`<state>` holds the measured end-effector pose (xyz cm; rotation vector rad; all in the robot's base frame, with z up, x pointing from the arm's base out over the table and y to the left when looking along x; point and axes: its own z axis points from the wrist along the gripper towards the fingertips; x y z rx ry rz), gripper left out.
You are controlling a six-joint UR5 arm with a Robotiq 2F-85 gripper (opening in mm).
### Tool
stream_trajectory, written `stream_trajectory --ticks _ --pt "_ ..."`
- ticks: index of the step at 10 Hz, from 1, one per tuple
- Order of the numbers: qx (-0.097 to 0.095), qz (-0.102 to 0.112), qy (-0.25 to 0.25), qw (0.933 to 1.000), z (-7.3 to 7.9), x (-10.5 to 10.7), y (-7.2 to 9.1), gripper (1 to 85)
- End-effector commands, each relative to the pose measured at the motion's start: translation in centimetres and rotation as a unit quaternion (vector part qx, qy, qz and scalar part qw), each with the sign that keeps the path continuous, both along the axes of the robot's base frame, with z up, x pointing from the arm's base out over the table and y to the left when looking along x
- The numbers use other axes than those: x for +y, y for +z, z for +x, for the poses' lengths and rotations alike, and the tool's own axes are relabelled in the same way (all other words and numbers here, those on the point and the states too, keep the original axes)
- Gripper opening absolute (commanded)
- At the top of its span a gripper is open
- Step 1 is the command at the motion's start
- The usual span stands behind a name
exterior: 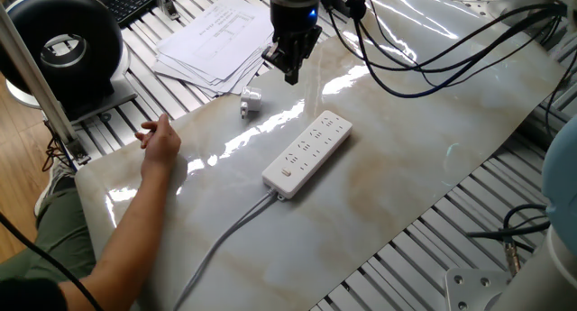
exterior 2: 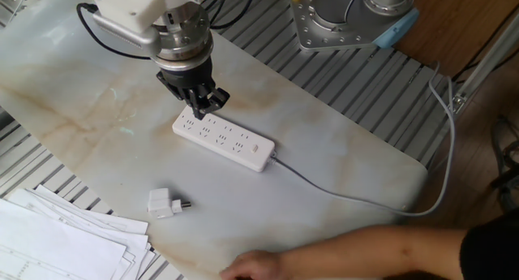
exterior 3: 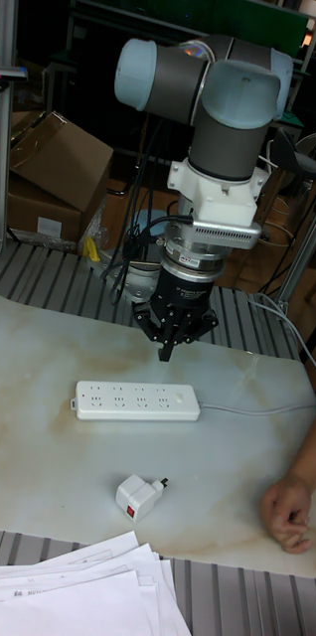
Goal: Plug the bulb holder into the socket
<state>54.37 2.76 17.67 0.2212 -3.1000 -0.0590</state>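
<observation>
One fixed view: hand (exterior: 290, 74) hangs w/ fingers clenched, empty; bulb holder (exterior: 250, 102) lies on worktop (exterior: 433, 122) just below-left of it, socket (exterior: 308, 150) below-right. Other fixed view: hand (exterior 2: 202, 109) over socket's (exterior 2: 223, 139) end, holder (exterior 2: 166, 203) well apart. Tall view: hand (exterior 3: 166, 350) above socket (exterior 3: 136, 400), holder (exterior 3: 138, 495) in front.

Socket (exterior 2: 224, 139) holes' detail visible; person's arm (exterior 2: 247, 267) edge-cropped.

A glossy marble-patterned table (exterior: 433, 122) lies on a ribbed aluminium frame (exterior 2: 365, 77). Wooden floor (exterior: 18, 149) shows beside it; cardboard boxes (exterior 3: 44, 169) stand behind in dim light.
</observation>
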Motion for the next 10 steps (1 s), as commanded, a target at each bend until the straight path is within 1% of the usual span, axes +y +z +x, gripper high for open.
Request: stream_trajectory --ticks 1,3,4,5,7,10 --pt "0.000 0.014 0.001 0.9999 0.13 0.69 -0.09 1.3" --pt "0.002 0.019 0.001 0.9998 -0.23 0.64 0.03 1.3" --pt "0.000 0.029 0.001 0.9996 -0.20 1.02 0.05 1.3" --pt "-0.002 0.034 0.001 0.9994 -0.16 1.30 0.16 1.3" --pt "-0.002 0.036 -0.003 0.9993 -0.41 1.36 0.73 1.3" --pt "-0.002 0.036 -0.005 0.9993 -0.47 1.39 0.87 1.3"
